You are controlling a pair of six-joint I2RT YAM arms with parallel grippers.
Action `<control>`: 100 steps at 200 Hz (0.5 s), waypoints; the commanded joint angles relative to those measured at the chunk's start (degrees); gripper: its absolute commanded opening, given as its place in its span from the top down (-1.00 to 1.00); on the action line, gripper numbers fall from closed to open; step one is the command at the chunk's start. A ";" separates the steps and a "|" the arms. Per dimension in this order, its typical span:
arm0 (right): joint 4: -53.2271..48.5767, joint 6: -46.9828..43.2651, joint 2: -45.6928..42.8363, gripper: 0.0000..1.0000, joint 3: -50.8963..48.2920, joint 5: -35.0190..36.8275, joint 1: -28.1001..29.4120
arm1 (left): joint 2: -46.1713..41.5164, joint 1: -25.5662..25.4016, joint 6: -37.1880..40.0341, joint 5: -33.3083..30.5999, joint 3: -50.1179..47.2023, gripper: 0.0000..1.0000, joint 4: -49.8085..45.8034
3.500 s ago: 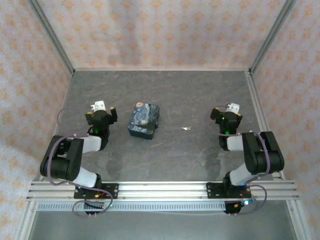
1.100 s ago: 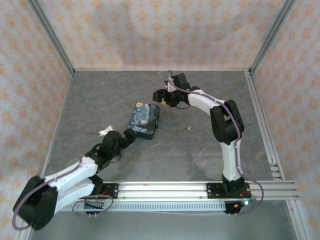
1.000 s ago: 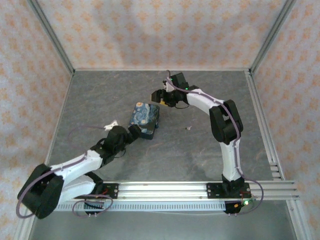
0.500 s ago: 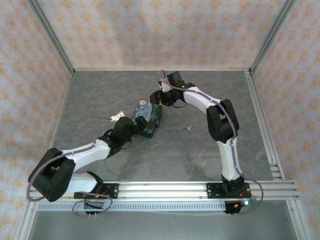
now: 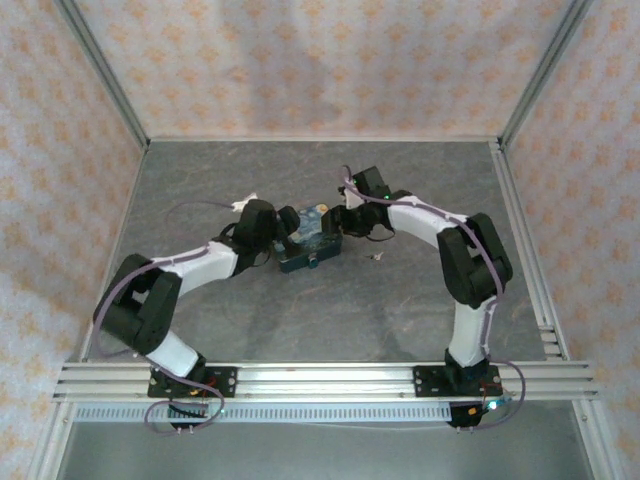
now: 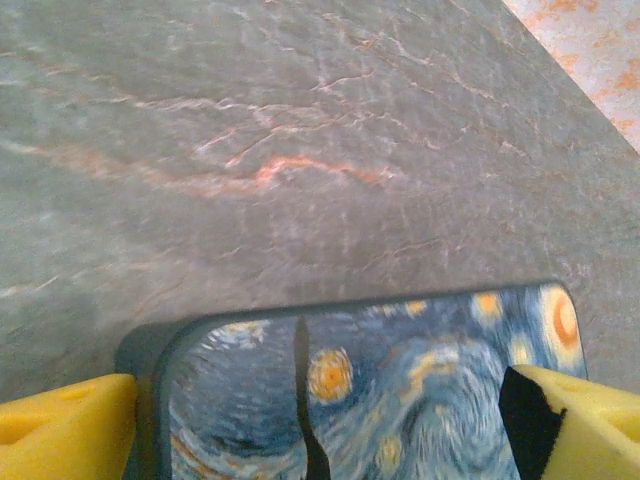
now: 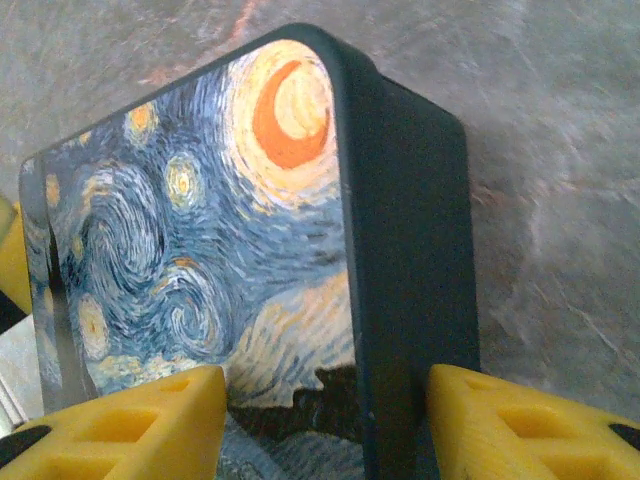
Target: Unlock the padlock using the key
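Observation:
The dark blue starry-print tin (image 5: 311, 238) lies mid-table, its lid shut. A small teal padlock can be seen on its front side. My left gripper (image 5: 286, 224) is at the tin's left end; in the left wrist view it (image 6: 320, 430) is open, its yellow fingertips (image 6: 62, 432) spread wide at either side of the tin (image 6: 400, 390). My right gripper (image 5: 336, 222) is at the tin's right end. In the right wrist view it (image 7: 328, 425) is open and straddles the rim of the tin (image 7: 200, 230), with one finger over the lid and the other by the dark side wall. The key (image 5: 377, 256), tiny and silvery, lies on the table right of the tin.
The grey slate-look table (image 5: 300, 330) is boxed in by patterned walls and aluminium posts (image 5: 100, 70). A rail (image 5: 320, 378) runs along the near edge. Purple cables loop off both arms.
Both grippers have closed in on the tin from either end. The tin has shifted right and turned. The key has stayed where it was.

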 commanded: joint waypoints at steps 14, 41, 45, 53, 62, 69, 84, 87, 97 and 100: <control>6.75 6.43 -1.68 -0.07 -2.92 2.26 1.50 | 5.71 -0.75 2.41 8.13 9.26 -0.80 -0.25; 7.54 8.26 -0.66 -0.06 -1.37 5.25 1.50 | 9.06 -0.57 4.09 8.91 13.96 -0.80 -2.20; 7.56 8.40 -0.41 -0.06 -0.98 5.51 1.51 | 9.51 -0.50 4.32 9.06 14.79 -0.80 -2.66; 7.47 8.62 0.25 -0.06 -0.32 6.03 1.50 | 10.65 -0.19 4.69 9.41 16.38 -0.81 -3.37; 7.27 8.90 0.98 -0.05 0.65 6.60 1.50 | 11.75 0.20 4.79 10.07 17.94 -0.80 -3.91; 7.28 9.15 1.56 -0.05 1.15 6.91 1.50 | 12.54 0.55 4.94 10.42 19.02 -0.79 -4.30; 7.27 9.82 2.45 -0.05 1.81 7.67 1.33 | 13.90 0.98 5.38 10.68 20.91 -0.77 -5.65; 7.35 10.02 2.55 -0.05 1.83 7.83 1.32 | 14.10 0.96 5.44 10.75 21.11 -0.77 -5.67; 7.62 10.57 2.66 -0.06 1.66 8.44 1.36 | 14.61 1.02 5.97 10.73 21.81 -0.77 -6.03; 7.72 10.73 2.58 -0.06 1.60 8.59 1.33 | 14.72 1.08 6.20 10.67 22.06 -0.78 -6.20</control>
